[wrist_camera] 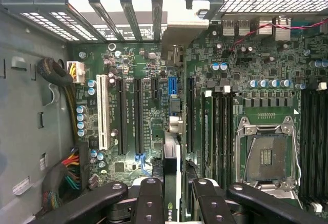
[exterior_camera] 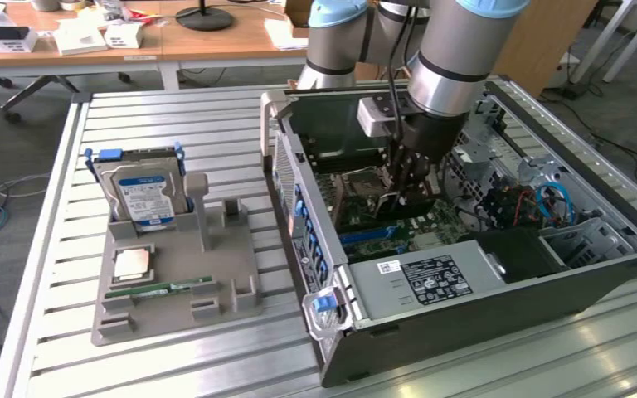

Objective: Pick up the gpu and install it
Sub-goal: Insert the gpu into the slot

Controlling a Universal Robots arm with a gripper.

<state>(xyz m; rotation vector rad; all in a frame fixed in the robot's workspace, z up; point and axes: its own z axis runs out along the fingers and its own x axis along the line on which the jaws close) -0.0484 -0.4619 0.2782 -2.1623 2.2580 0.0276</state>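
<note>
Down inside the open computer case [exterior_camera: 584,282], gripper [wrist_camera: 174,185] clenched on the gpu [wrist_camera: 172,157], card edge-on over the motherboard [wrist_camera: 143,70].

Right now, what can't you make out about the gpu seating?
- Contact edge of the gpu and its slot: in the wrist view the card is edge-on and hides them, so I cannot tell whether it is seated.
- Same slot, exterior view: blocked by the gripper and arm.
- Text on the power supply label: exterior view, too small.
- Print on the motherboard: wrist view, too small.
</note>
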